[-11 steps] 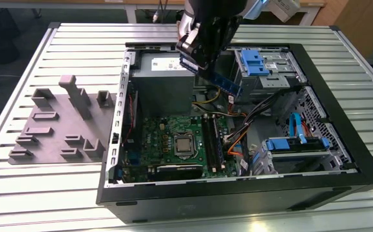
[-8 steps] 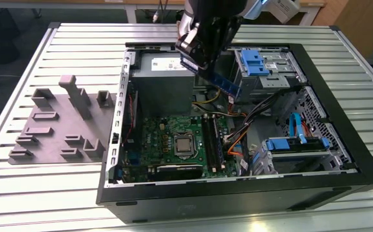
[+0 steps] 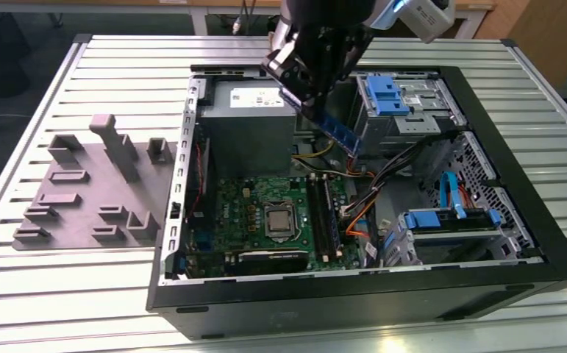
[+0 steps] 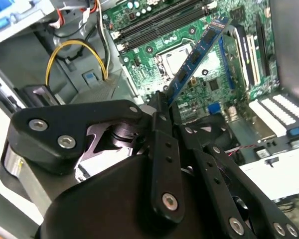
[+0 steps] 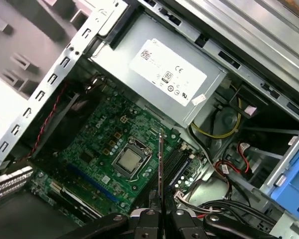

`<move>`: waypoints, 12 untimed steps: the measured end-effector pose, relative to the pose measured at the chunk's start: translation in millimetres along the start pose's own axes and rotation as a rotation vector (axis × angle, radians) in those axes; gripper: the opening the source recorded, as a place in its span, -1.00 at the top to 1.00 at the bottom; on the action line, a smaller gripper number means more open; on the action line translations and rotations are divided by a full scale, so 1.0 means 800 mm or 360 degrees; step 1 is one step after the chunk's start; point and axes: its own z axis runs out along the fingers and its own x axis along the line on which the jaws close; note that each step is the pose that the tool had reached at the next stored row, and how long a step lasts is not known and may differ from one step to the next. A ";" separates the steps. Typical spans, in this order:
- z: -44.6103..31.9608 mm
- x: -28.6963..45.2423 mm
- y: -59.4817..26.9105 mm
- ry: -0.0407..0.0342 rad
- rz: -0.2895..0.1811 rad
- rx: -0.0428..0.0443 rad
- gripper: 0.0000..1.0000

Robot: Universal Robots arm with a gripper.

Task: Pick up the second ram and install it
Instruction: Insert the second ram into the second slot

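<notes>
Your tool (image 3: 308,101) is clenched on the ram (image 3: 340,132), which hangs in the air over the open case (image 3: 362,301), clear of the board (image 3: 248,213).

In the exterior view you see the stick tilted. Its free end points down between the power supply (image 3: 248,121) and the blue drive bay (image 3: 386,99), above the cables (image 3: 401,165). The grey fixture (image 3: 97,184) sits well apart on the surface (image 3: 68,294), at the exterior view's left.

The second wrist view gives you what that one cannot. Here the ram (image 4: 205,39) shows its flat face and row of chips (image 4: 193,56), rising from between the fingers (image 4: 164,149) and crossing in front of the socket (image 4: 168,60).

In the first wrist view you meet the ram (image 5: 161,159) edge-on, a thin dark line in front of the slots (image 5: 177,167) beside the socket (image 5: 129,162).
</notes>
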 end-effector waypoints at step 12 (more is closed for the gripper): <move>0.0023 -0.0001 0.000 -0.0001 0.0337 0.0000 0.72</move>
